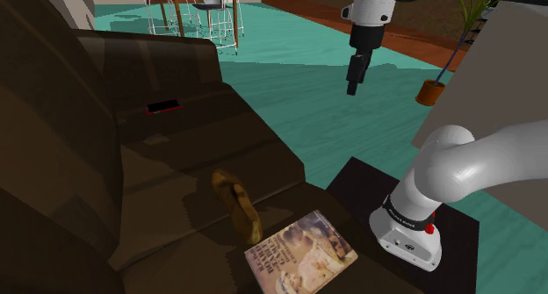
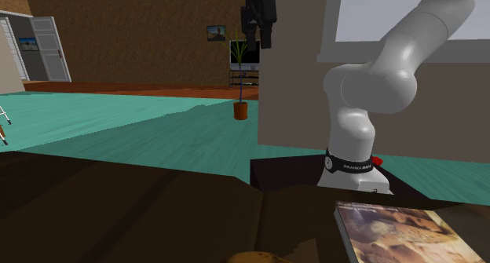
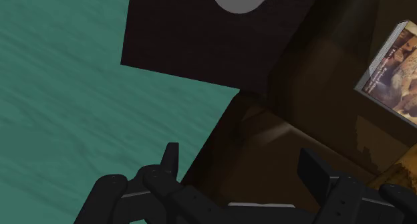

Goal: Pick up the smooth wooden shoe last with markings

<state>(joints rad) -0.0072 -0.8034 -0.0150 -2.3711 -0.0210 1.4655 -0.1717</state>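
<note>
The wooden shoe last is tan and smooth and lies on the brown sofa seat, beside a book. A sliver of the shoe last also peeks in at the second exterior view's bottom edge. My black gripper hangs high over the teal floor, far to the right of the last and well above it. In the second exterior view the gripper sits near the top edge. In the wrist view the gripper is open, its fingers apart with nothing between them, over the sofa's edge.
A picture book lies on the sofa's front corner next to the last. A red-edged phone rests on the sofa seat. My base stands on the dark stand. A potted plant and several chairs stand on the teal floor.
</note>
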